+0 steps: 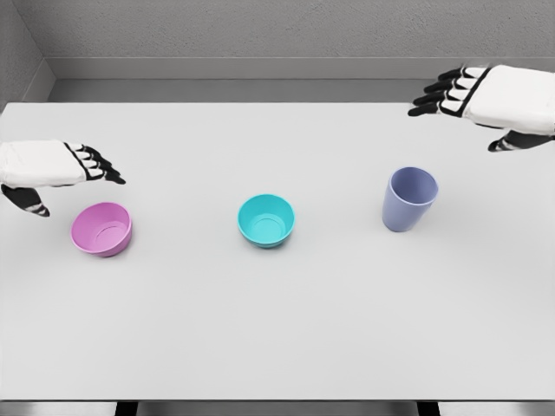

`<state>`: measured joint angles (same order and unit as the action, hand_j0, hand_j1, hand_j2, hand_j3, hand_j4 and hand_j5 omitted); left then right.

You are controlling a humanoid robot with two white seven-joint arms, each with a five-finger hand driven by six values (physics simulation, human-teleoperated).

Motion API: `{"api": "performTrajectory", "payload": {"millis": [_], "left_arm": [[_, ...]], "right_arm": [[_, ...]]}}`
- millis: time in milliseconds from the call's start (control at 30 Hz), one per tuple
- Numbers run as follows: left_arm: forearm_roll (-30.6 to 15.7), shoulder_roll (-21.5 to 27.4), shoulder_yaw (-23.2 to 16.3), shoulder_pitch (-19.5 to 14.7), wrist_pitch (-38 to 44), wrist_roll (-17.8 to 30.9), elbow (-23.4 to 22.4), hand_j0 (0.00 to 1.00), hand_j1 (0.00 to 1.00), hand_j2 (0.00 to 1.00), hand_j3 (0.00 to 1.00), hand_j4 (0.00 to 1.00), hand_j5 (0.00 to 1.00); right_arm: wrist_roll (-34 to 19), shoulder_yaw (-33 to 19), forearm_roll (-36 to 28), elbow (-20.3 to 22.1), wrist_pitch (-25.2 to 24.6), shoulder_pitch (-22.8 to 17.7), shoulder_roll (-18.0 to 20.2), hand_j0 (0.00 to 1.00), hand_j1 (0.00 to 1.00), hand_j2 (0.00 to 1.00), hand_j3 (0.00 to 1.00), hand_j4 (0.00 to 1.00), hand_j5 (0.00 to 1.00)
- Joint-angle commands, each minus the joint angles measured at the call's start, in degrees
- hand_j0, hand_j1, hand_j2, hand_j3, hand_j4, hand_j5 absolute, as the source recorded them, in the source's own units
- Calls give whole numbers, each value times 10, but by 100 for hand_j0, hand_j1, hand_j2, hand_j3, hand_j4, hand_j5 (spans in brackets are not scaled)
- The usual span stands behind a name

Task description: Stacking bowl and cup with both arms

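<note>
While both hands hover with fingers extended and hold nothing, three vessels stand upright in a row across the middle of the white worktop. The pink bowl sits near the left edge, just below the left hand, apart from it. The teal bowl occupies the centre. The lavender cup stands toward the right edge, mouth up. The right hand hangs near the far right corner, well apart from the cup.
</note>
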<state>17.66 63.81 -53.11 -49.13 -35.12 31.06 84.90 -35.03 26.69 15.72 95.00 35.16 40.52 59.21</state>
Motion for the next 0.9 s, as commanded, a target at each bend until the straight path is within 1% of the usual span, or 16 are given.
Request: {"api": "performTrajectory", "payload": {"millis": [0,67,100,167,300,367,400,667,867], "left_arm": [[-3,-11,-9,1,1,8,24,100,100,100,100,100,100],[-3,-19,-10,1,1,8,23,100,100,100,100,100,100],[-3,-20,-11,2,1,8,22,100,100,100,100,100,100],[-2,-20,-30,2,1,8,20,100,100,100,100,100,100],[3,-11,-38,2,1,10,16,100,100,100,100,100,100],[3,-4,-37,2,1,10,16,100,100,100,100,100,100],[3,-4,-38,2,1,11,16,100,100,100,100,100,100],[4,-8,-45,3,1,11,14,100,100,100,100,100,100],[4,-11,-45,5,1,10,11,100,100,100,100,100,100]], "right_arm": [[0,12,5,1,-2,0,0,100,100,100,100,100,100],[0,16,7,2,-2,-2,-2,100,100,100,100,100,100],[0,28,7,2,-2,-1,-6,100,100,100,100,100,100],[0,51,7,5,-2,0,-14,100,100,100,100,100,100],[0,55,7,11,-2,0,-14,100,100,100,100,100,100],[0,59,8,12,-2,0,-22,100,100,100,100,100,100],[0,71,8,12,-2,0,-23,100,100,100,100,100,100],[0,77,19,12,-2,0,-26,100,100,100,100,100,100],[0,93,23,16,-2,-2,-26,100,100,100,100,100,100]]}}
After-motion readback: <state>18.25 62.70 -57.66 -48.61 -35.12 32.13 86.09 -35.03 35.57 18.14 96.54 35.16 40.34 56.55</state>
